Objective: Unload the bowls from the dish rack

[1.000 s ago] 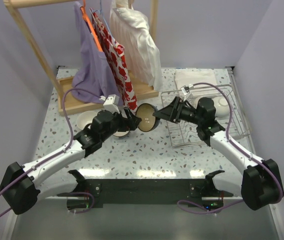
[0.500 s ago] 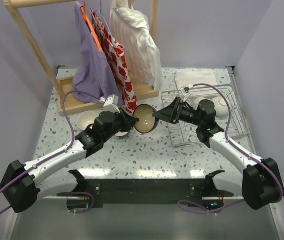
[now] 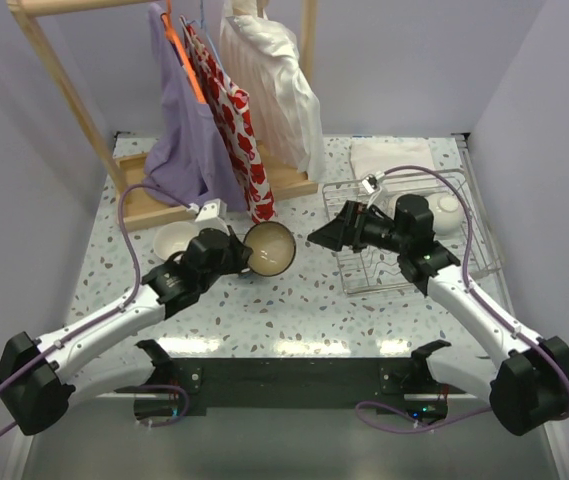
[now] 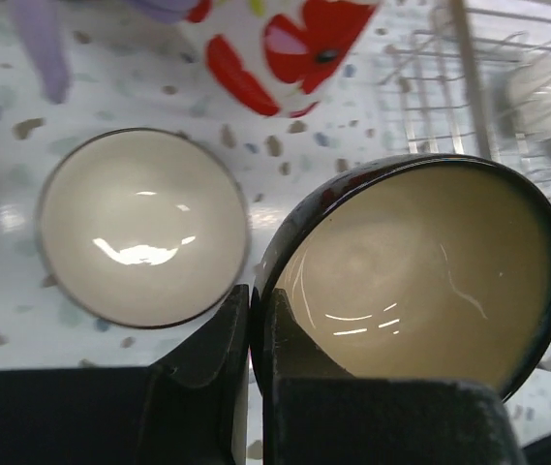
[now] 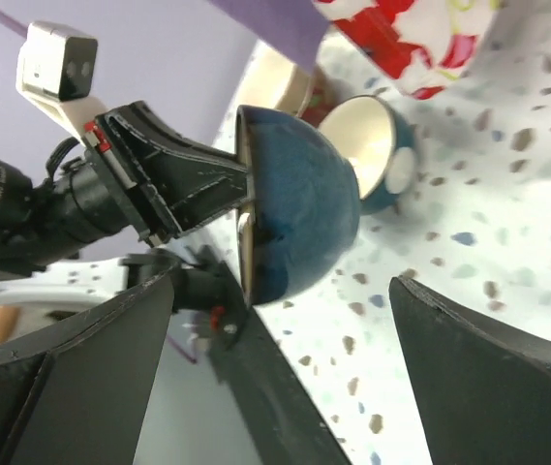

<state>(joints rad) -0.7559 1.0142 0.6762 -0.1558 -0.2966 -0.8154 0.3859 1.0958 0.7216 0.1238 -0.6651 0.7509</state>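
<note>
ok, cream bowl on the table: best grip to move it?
Take the cream bowl by its rim from straight above, one finger inside, one outside: it sits upright, mouth up. Probably the left edge, since the left gripper holds the blue bowl at its right.

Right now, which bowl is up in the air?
The dark blue bowl with the cream inside, pinched by its rim in the left gripper; the cream bowl sits on the table.

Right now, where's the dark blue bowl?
Top view, centre-left: the dark blue bowl is pinched by its rim in the left gripper, tilted, between the cream bowl and the dish rack.
</note>
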